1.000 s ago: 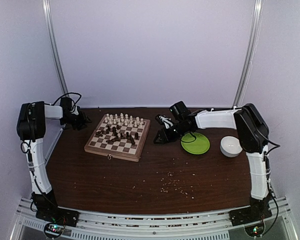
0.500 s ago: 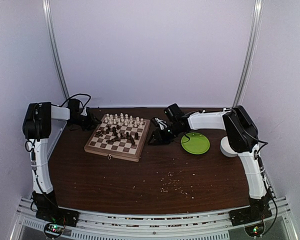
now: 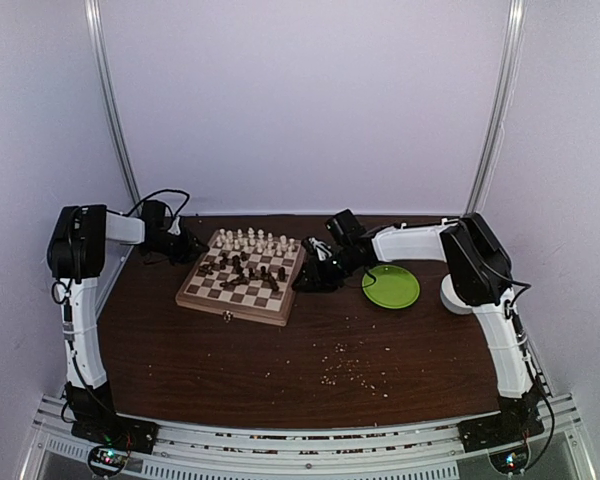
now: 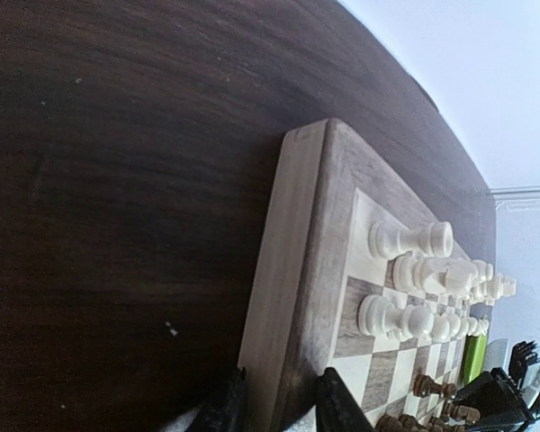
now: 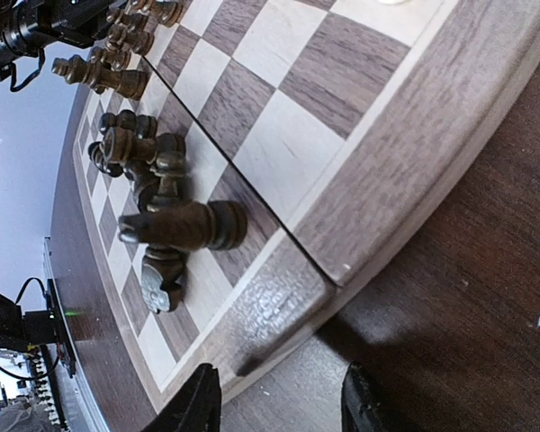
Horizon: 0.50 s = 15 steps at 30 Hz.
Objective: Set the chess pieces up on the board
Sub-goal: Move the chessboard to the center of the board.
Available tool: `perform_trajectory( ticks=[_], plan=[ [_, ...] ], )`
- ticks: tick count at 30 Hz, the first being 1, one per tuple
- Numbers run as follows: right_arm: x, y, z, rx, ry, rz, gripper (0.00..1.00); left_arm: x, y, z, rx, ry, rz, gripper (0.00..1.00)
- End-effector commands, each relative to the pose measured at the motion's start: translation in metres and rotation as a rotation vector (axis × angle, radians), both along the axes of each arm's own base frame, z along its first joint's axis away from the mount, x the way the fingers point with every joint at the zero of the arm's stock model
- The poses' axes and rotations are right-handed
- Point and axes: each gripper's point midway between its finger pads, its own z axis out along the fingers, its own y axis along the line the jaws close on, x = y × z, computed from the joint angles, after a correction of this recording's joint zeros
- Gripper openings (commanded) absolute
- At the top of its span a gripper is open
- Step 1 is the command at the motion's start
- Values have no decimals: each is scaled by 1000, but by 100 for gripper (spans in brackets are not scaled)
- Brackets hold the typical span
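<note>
Pale pcs point(image 3: 250, 240) lined up far side; dark pcs point(image 3: 242, 270) jumbled, some toppled. L claw point(image 4: 279, 400) straddles board point(image 4: 297, 252) edge, grip unclear; R claw point(image 5: 274, 396) released.

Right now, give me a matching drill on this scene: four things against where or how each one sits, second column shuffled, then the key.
Things:
1. pale pieces
2. dark pieces
3. green plate
4. right gripper

Place or state:
A. lying to the right of the board
B. open, at the board's right side
C. upright in rows along the board's far edge
D. bunched mid-board, out of rows

Pairs: 1-C, 2-D, 3-A, 4-B
</note>
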Motion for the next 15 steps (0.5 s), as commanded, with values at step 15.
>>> perform_trajectory(
  ticks=[15],
  plan=[
    [-42, -11, -13, 9, 101, 9, 33, -74, -71, 1, 21, 59, -174, 19]
  ],
)
